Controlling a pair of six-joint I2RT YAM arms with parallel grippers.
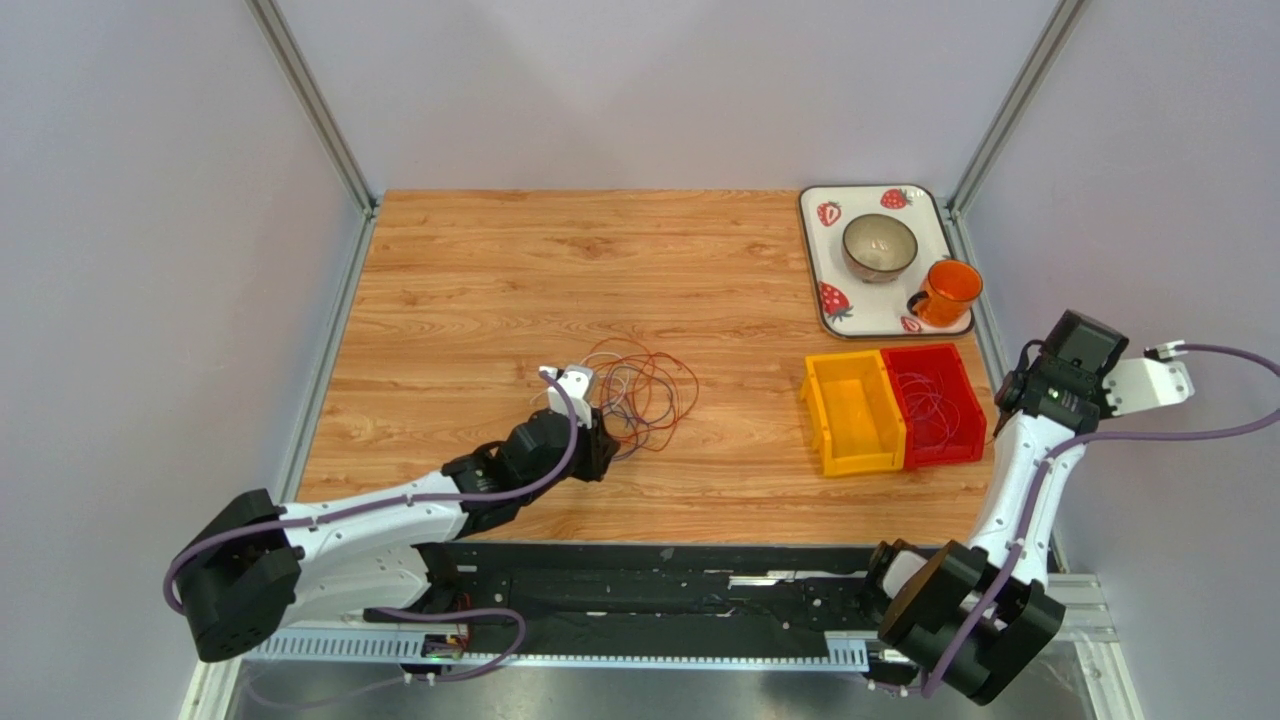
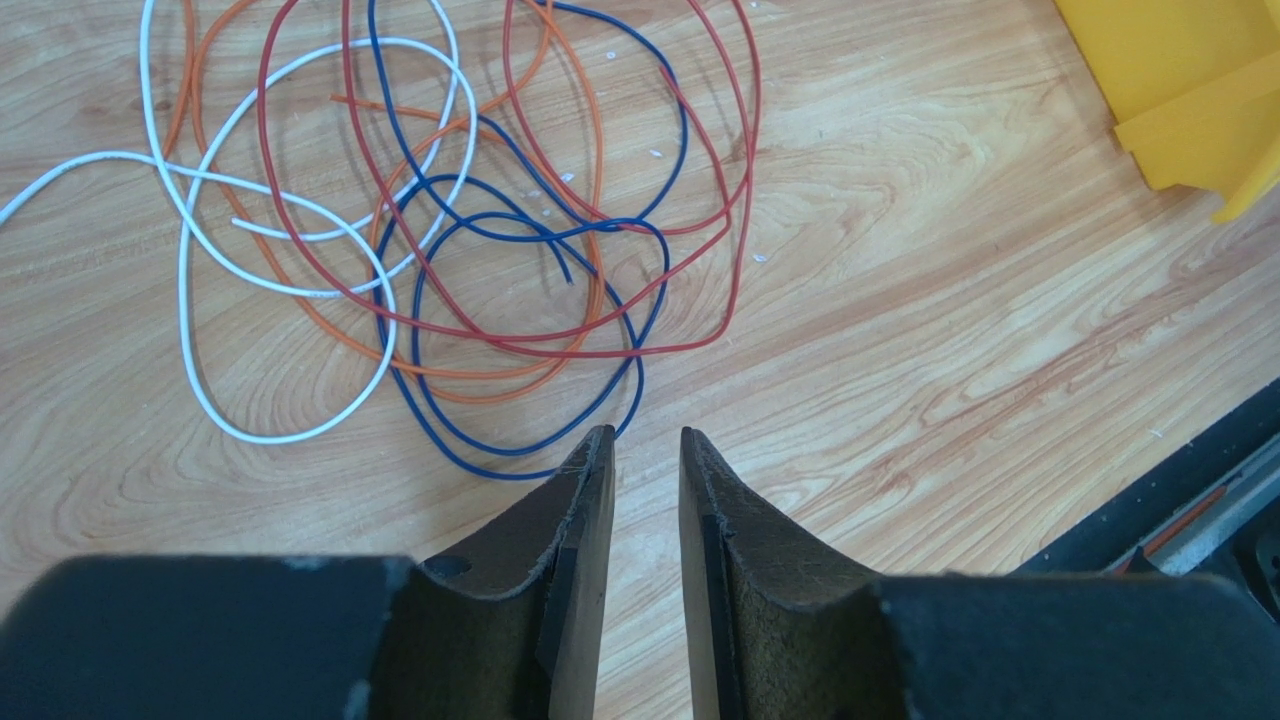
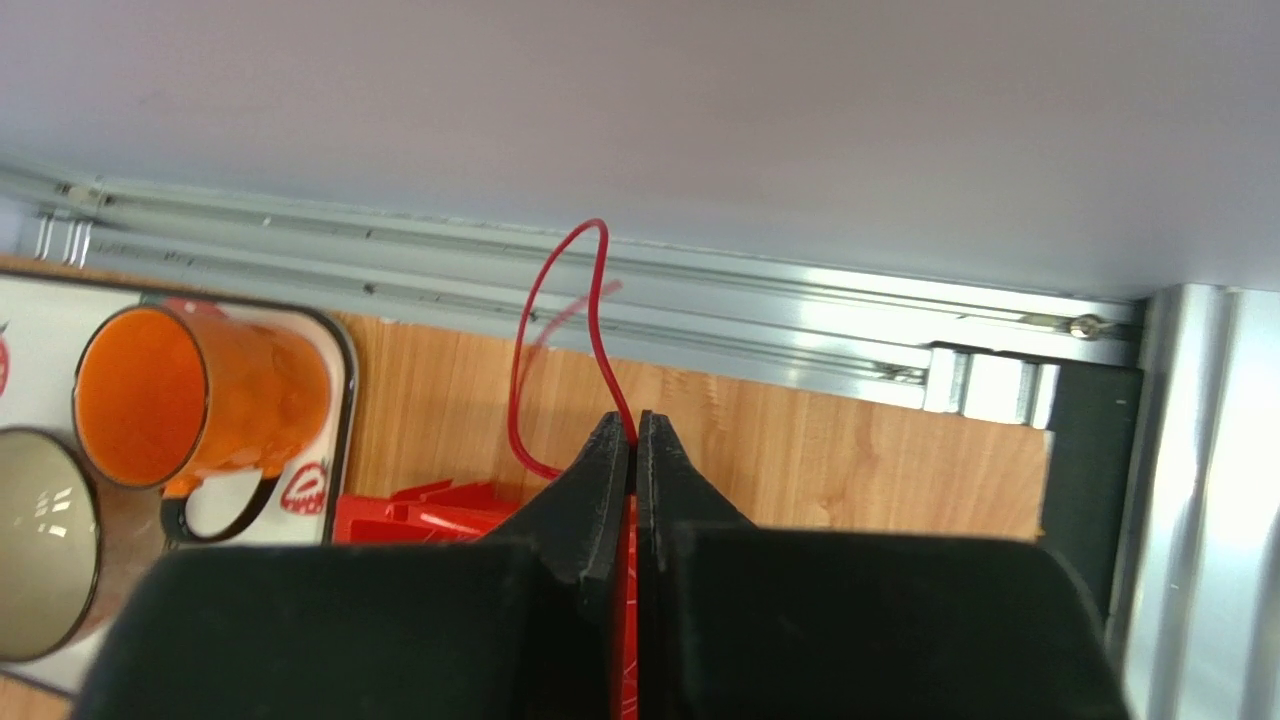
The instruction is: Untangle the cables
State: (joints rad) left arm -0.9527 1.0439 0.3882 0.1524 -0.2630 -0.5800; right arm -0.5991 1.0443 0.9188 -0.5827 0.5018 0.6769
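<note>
**Wood-grain table (image 1: pixel 496 285): cables (image 1: pixel 639 393) heaped at centre, one red strand pinched over the bins**

The table sits inside a pale-walled enclosure, and the cables lie in a loose heap near its middle. White, orange, red and blue loops cross one another several times there. The left gripper (image 2: pixel 646 450) is low, just short of the heap. Its jaws stand a little apart with nothing between them, and its tips point at the nearest blue loop (image 2: pixel 511 447).

At the right edge, the right gripper (image 3: pixel 633 428) is raised above the red bin (image 1: pixel 920 354), which touches a yellow bin (image 1: pixel 819 413). Its fingers are pressed together on a red strand (image 3: pixel 519 375) that arcs up past the tips. More thin wire seems to lie inside the red bin.

These wires look very light, thin and springy. They would likely slide on the wood and drag their neighbours along when pulled. A grip probably needs the jaws almost fully closed. The best hold looks like an outer stretch where one wire lies alone, such as the lower blue curve or the white loop (image 2: pixel 196 360) at the heap's side, away from the crossings.
</note>
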